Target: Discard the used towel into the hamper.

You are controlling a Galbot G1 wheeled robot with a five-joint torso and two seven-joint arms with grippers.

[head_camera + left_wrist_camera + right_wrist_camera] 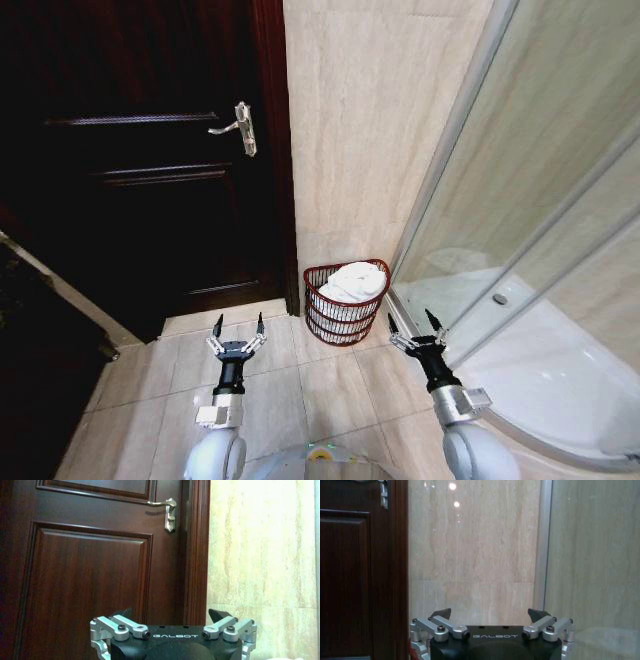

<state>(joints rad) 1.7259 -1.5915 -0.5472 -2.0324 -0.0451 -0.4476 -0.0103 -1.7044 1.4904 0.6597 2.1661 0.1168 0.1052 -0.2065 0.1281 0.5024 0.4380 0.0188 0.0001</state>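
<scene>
Head view: hamper (345, 303) on floor in corner between door (140, 150) and shower glass (520, 200), white towel (352, 281) inside. Left claw (238, 325) and right claw (411, 324) spread, empty, flanking hamper, apart from it.

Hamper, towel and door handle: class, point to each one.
hamper (335, 328): head view, ribbed front wall.
towel (352, 281): head view, top of the white heap.
door handle (243, 127): head view, silver backplate.

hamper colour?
Reddish-brown open weave hamper, white towel inside; head view shows it best.
</scene>
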